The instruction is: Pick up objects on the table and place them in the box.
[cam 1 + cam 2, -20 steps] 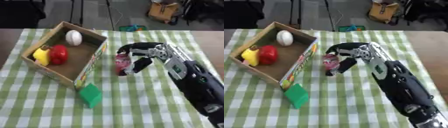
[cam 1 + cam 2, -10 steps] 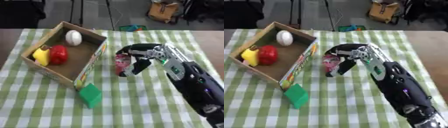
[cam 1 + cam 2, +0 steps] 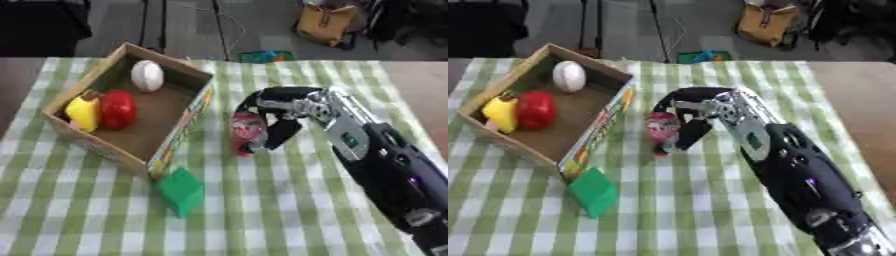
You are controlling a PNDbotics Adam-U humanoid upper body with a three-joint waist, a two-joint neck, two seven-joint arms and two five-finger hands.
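A small pink and red object [image 3: 248,128] lies on the checked tablecloth just right of the cardboard box [image 3: 179,129]. My right hand [image 3: 278,114] reaches in from the lower right and curls around it, fingers over its top and right side. Inside the box lie a white ball [image 3: 147,75], a red pepper [image 3: 117,108] and a yellow fruit [image 3: 83,112]. A green block [image 3: 182,189] lies on the cloth below the box's near corner. My left hand shows in neither view.
The green and white checked cloth [image 3: 262,210] covers the table. Beyond the far edge stand a brown bag [image 3: 325,22] on the floor and a teal thing [image 3: 265,55]. Bare table [image 3: 420,85] shows at the right.
My right hand has closed in further around the pink object and sits slightly lower. The things in the box and the green block have not moved.
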